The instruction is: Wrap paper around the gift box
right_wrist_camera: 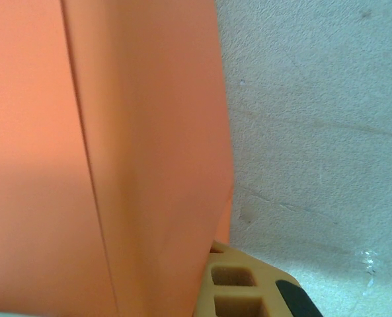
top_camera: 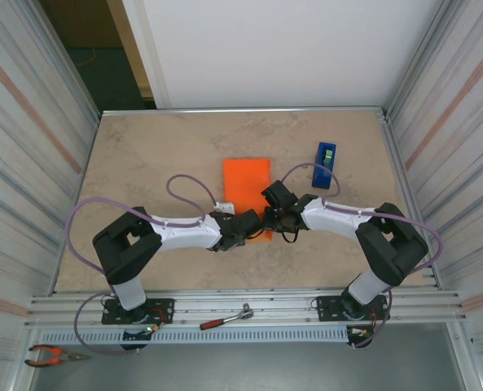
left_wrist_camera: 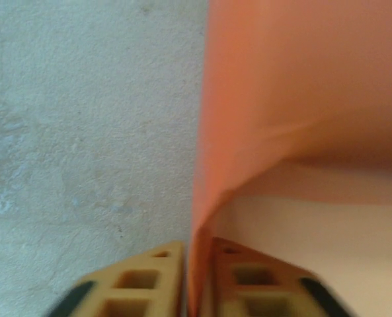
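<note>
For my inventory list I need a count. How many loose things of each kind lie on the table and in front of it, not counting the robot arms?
Orange paper sheet: 1
Blue tape dispenser: 1
Hand tools, ratchet and pliers: 2
Total: 4

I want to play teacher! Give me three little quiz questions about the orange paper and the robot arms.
1. True or false: the dispenser lies on the paper.
2. What runs between the left gripper's fingers? A) paper B) dispenser C) nothing
3. Fill in: the dispenser's colour is ___.
Key: 1 false; 2 A; 3 blue.
</note>
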You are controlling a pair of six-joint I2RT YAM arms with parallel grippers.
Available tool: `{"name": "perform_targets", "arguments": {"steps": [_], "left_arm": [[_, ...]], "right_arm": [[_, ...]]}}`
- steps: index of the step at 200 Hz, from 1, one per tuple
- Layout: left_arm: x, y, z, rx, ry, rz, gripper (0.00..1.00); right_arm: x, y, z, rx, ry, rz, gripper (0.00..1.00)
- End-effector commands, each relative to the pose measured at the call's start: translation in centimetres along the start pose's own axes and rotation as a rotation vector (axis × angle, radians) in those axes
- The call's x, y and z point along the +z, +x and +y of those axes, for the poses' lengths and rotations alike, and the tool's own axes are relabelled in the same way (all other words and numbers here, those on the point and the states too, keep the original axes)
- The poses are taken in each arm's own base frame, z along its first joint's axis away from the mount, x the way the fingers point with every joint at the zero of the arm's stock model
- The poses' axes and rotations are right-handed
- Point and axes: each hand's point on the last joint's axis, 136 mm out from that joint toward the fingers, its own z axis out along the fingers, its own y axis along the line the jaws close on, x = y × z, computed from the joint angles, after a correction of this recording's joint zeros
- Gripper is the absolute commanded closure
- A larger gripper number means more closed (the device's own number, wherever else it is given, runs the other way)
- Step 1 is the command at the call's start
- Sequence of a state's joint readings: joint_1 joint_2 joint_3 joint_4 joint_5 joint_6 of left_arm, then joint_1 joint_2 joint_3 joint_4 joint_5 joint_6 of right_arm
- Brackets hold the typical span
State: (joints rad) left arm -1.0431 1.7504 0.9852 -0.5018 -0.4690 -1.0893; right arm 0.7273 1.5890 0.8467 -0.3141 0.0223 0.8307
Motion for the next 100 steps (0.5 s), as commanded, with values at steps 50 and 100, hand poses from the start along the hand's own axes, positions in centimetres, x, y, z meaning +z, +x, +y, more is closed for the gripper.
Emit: {"name": "perform_targets", "arguments": {"steps": [50,100], "left_arm": [[-1.1,-4.1,0.8,0.040,-0.019,-0.122,0.51],[0.1,-5.3,0.2,0.061,-0.005,-0.145,0.63]], "right_arm": [[-0.3,0.6,-0.3,-0.004,0.009,0.015,1.00],[-0.9,0.3,0.0,-0.011,0.006,0.010,0.81]]}}
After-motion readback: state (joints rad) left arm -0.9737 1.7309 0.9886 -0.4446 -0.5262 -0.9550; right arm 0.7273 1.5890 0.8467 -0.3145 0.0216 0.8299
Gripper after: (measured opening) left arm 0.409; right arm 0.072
